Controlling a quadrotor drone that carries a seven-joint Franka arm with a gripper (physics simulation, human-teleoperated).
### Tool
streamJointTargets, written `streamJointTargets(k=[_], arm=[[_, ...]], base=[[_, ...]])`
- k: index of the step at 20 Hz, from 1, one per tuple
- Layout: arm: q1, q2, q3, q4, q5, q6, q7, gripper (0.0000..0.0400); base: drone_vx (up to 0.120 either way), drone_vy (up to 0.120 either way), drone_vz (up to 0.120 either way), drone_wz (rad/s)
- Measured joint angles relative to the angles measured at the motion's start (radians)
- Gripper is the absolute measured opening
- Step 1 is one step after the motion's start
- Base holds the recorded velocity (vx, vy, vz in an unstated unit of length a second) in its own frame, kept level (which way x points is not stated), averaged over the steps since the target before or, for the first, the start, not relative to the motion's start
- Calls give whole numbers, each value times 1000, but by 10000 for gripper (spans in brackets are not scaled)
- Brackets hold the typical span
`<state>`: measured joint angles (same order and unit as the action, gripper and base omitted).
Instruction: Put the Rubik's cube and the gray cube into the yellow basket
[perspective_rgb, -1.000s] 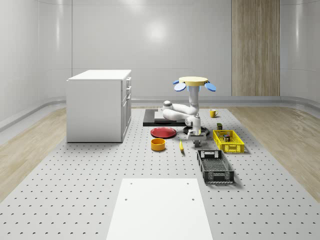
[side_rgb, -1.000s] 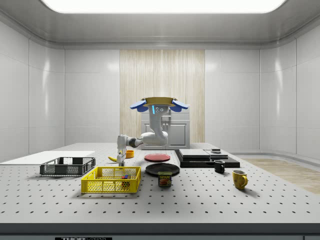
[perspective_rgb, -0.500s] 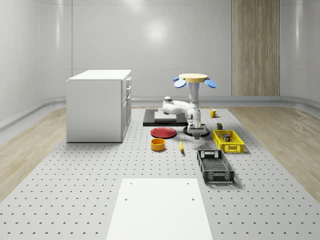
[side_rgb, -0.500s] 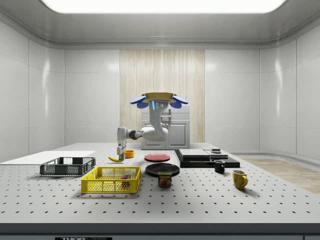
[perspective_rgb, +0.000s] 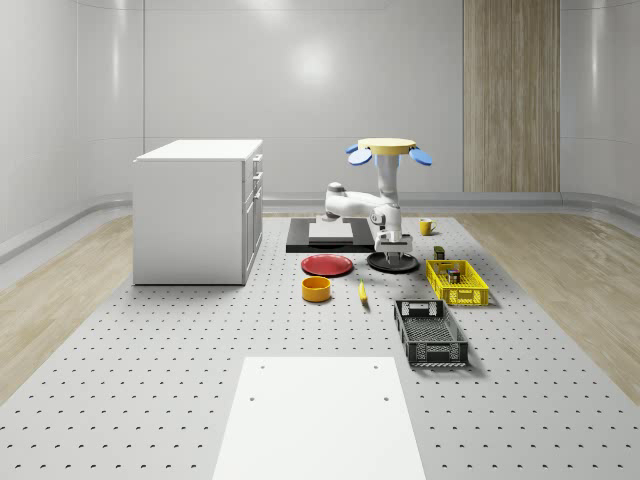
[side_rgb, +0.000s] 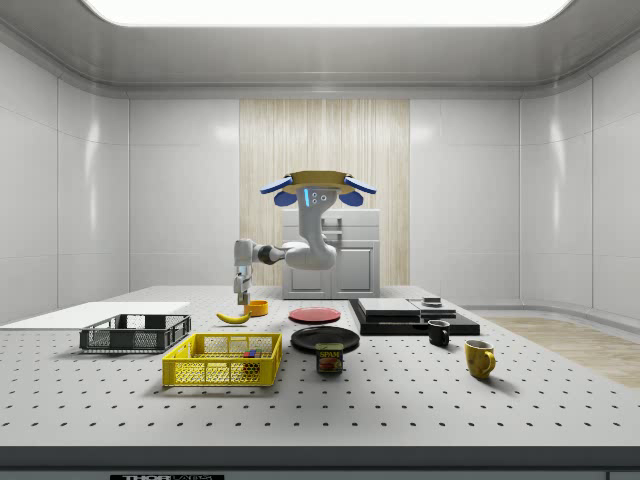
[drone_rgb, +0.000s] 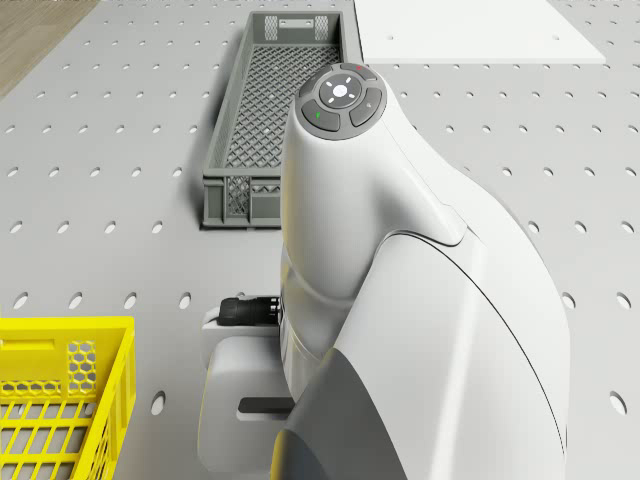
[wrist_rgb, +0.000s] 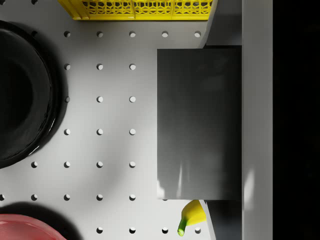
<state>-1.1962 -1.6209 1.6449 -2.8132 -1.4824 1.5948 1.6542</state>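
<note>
Wrist view showed the gray cube (wrist_rgb: 199, 122) clamped in the end effector (side_rgb: 241, 291), raised above the counter (perspective_rgb: 150, 350) between the black plate (wrist_rgb: 22, 95) and the banana (wrist_rgb: 191, 216), near the yellow basket (side_rgb: 221, 361). A small colored item, likely the Rubik's cube, lay inside that basket. The drone (perspective_rgb: 389, 150) hovered above the counter beyond the basket
</note>
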Motion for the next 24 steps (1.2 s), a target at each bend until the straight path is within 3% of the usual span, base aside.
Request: streamJointTargets(k=[24], arm=[[1, -9, 5, 0, 8, 7, -1, 250]], base=[[0, 117, 0, 0]])
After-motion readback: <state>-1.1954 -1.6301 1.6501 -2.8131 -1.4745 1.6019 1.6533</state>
